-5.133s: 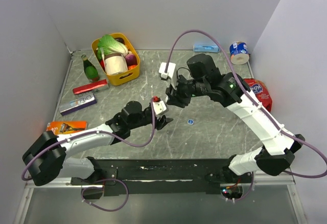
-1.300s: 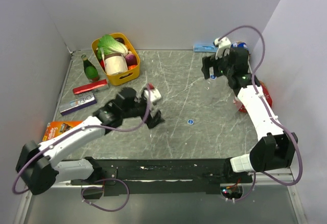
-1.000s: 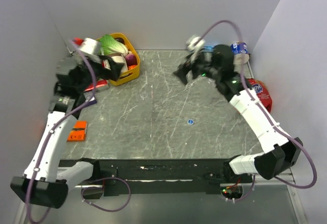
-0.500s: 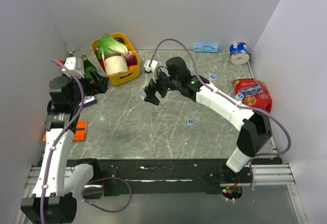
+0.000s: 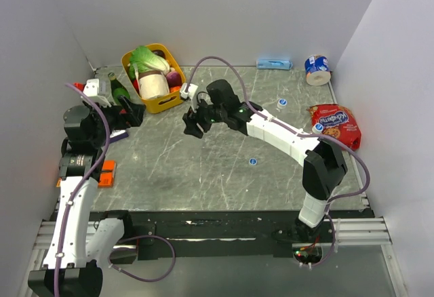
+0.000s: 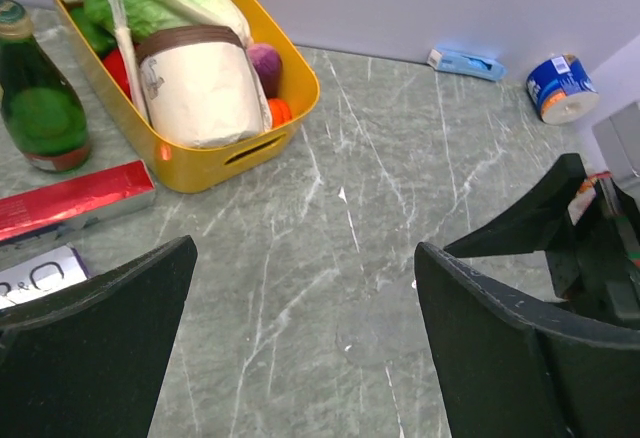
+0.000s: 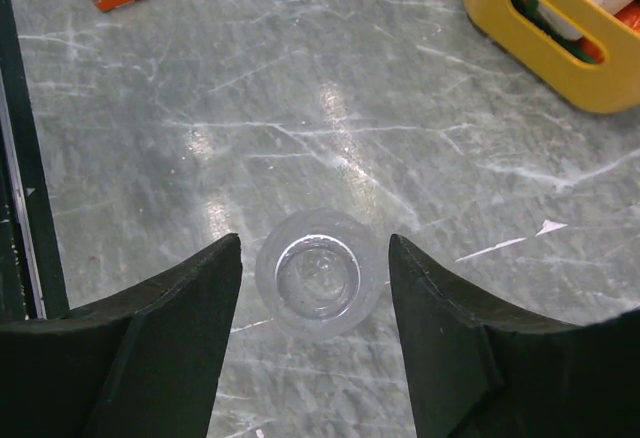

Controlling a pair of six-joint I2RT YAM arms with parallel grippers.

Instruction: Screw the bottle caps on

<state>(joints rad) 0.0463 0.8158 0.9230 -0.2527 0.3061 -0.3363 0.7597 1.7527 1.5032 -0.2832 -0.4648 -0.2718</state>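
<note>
Nearest the arm bases, a blue cap lies alone on the grey marbled table, with an orange packet off by the left edge. A little farther in, the right gripper points down at a slant over a clear bottle that stands upright with its mouth uncapped. The fingers sit close on either side of the bottle, but I cannot tell whether they press on it. Over by the left wall, the left gripper hangs spread wide with nothing between its fingers. Just beyond it are a red box, a green glass bottle and a yellow basket of groceries. Toward the right, a second cap lies on bare table and a third cap at the edge of a red snack bag. A blue-and-white paper towel roll rests near the back wall.
</note>
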